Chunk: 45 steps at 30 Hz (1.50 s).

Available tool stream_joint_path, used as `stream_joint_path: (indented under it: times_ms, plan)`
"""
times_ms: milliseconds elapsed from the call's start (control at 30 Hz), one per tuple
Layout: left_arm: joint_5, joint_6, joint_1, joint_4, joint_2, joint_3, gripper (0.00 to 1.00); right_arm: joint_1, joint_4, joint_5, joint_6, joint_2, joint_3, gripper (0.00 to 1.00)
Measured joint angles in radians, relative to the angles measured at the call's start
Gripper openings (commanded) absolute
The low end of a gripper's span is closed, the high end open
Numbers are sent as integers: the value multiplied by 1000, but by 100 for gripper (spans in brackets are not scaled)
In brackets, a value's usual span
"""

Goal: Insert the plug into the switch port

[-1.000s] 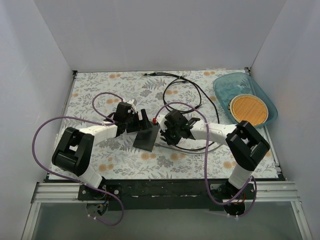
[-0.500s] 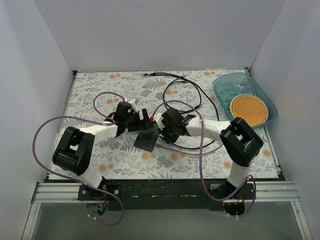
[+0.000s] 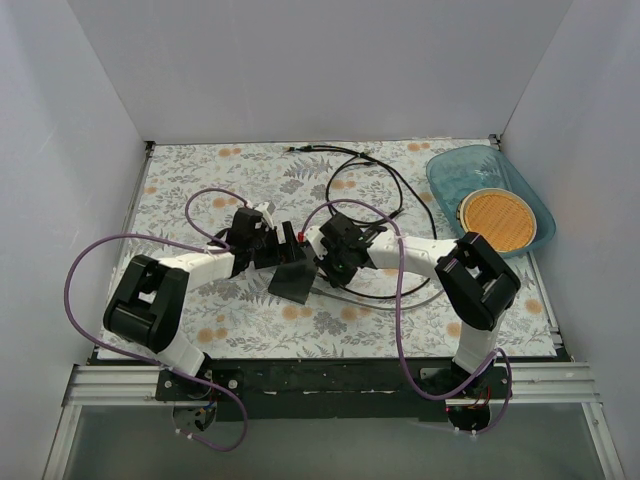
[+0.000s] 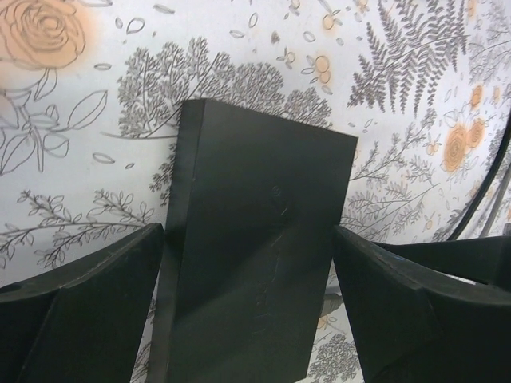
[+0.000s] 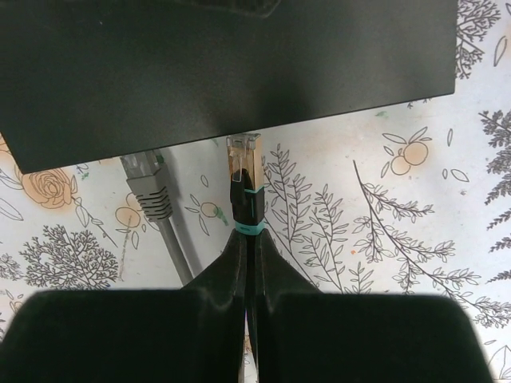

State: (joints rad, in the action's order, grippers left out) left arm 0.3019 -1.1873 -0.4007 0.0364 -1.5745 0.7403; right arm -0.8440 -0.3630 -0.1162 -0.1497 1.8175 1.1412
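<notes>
The worktop (image 3: pixel 250 322) is white, printed with grey ferns and leafy sprigs and dotted with orange roses and small orange fruits. The flat black rectangular switch (image 4: pixel 255 247) is plain and matt, with faint pale scratches. The gold-tipped clear plug (image 5: pixel 244 163) has a black boot ringed by a teal band. The ribbed grey plug (image 5: pixel 148 187) has a matching grey cord. The translucent blue plastic tray (image 3: pixel 447 172) carries a round orange woven disc (image 3: pixel 497 220). The looping cables (image 3: pixel 88 257) are purple, the robot arms (image 3: pixel 200 262) white and black, and the thin cable (image 3: pixel 392 182) black.
</notes>
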Motion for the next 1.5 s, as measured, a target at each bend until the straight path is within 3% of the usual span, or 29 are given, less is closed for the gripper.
stream_joint_path:
  times_ms: [733,1500]
  plan:
    - [-97,-40,0,-69,121,-78,84,-35,-3,0,20,5,5,1]
    - [-103,-31,0,-81,124,-78,84,-42,-132,6,16,70,113,1]
